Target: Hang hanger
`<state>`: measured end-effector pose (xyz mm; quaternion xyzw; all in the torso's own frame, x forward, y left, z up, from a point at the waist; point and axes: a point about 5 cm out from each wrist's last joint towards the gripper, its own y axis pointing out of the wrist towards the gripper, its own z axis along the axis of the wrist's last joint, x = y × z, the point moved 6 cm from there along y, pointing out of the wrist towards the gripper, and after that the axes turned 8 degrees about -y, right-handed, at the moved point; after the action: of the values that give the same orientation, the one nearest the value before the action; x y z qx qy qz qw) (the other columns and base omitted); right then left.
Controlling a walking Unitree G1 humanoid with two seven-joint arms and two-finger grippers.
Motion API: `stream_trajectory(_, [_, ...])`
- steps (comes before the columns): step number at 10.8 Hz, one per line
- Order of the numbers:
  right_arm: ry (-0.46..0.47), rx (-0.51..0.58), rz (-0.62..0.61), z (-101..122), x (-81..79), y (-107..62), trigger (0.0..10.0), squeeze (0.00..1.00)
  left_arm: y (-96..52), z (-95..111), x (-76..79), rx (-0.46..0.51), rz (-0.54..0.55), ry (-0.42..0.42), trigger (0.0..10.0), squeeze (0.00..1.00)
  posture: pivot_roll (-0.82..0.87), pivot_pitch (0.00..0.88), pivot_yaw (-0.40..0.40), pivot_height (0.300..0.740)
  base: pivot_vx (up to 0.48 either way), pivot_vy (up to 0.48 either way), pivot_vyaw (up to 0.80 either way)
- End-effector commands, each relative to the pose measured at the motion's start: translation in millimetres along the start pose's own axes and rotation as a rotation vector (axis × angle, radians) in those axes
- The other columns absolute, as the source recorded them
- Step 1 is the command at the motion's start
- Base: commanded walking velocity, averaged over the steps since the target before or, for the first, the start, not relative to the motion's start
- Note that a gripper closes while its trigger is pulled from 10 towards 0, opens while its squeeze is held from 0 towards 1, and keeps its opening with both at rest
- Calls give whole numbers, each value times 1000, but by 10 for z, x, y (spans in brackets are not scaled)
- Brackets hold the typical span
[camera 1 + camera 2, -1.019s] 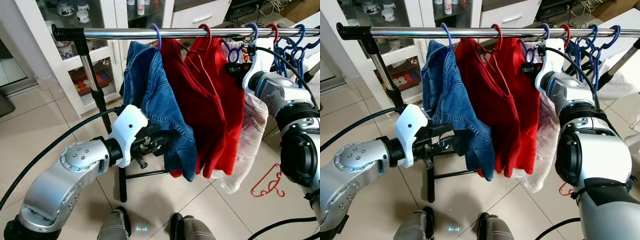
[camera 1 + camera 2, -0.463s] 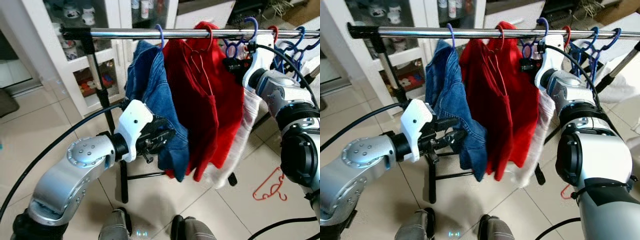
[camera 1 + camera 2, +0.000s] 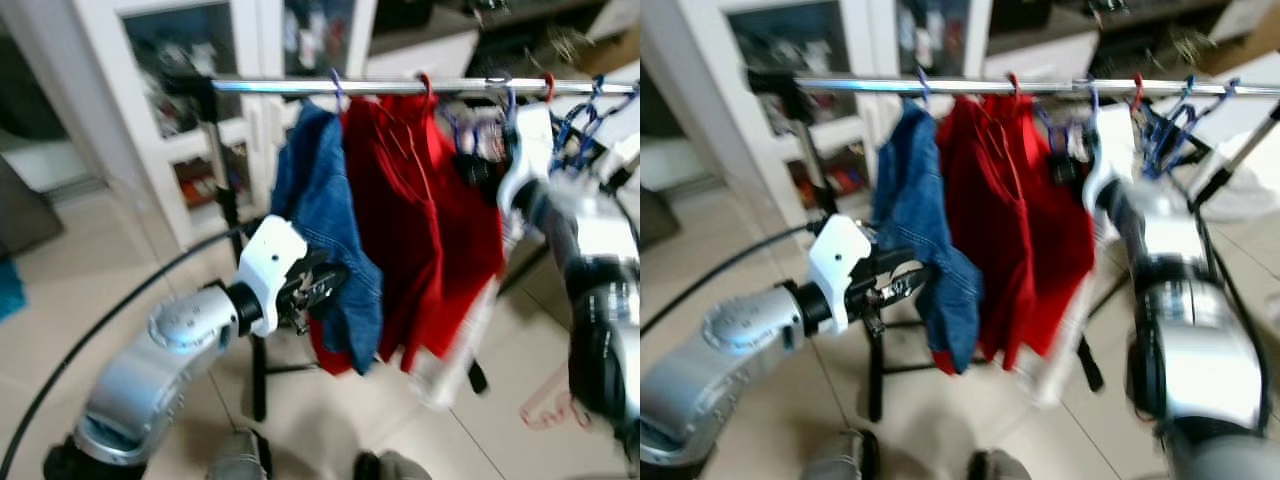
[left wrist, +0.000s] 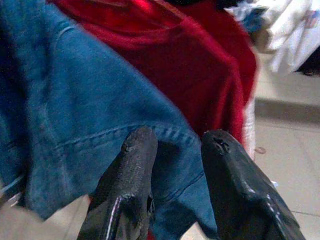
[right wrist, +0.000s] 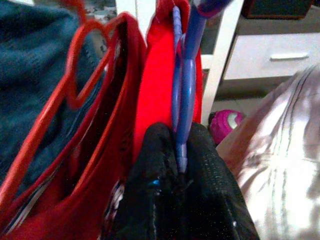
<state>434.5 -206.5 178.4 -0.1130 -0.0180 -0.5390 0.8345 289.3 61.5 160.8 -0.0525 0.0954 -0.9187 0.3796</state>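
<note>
The right hand (image 5: pixel 177 195) is raised just under the rail (image 3: pixel 400 86), its two black fingers pinched tight on the stem of a blue hanger (image 5: pixel 185 75) whose hook rises toward the rail. Beside that hand hang the red garments (image 3: pixel 420 220) on a red hanger (image 5: pixel 75 75), with a pale garment (image 5: pixel 280 150) on its other side. The left hand (image 4: pixel 175 170) is lower, its fingers (image 4: pixel 135 160) parted with nothing between them, their tips against the hem of the denim garment (image 3: pixel 325 230). The head views are blurred.
</note>
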Motion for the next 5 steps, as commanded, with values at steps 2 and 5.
stream_trajectory(2, [-22,46,-30,75,-65,-193,0,0,6,-61,-54,29,79,-25,10000,0,53,17,-29,740,0,0,0])
stream_trajectory(5, [-87,8,-216,-144,-241,-785,0,0,-57,-238,-189,44,273,-65,10000,0,29,35,-69,740,0,0,0])
